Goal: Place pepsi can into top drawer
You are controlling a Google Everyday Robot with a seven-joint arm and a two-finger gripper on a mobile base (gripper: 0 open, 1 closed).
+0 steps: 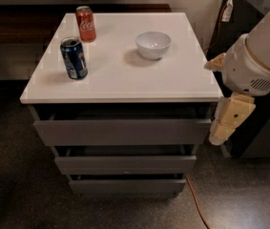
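The pepsi can (74,58), dark blue with a silver top, stands upright on the left side of the white tabletop (125,80). The top drawer (122,131) is the uppermost grey front under the tabletop; a dark gap shows above it and its inside is hidden. My gripper (227,120) hangs on the white arm at the right, beside the cabinet's right edge above tabletop height. It is far from the can and holds nothing that I can see.
A red Coca-Cola can (86,24) stands at the back left and a white bowl (153,44) at the back middle. Two lower grey drawers (125,165) sit below. A dark cabinet (263,128) stands at the right, and an orange cable (196,202) lies on the floor.
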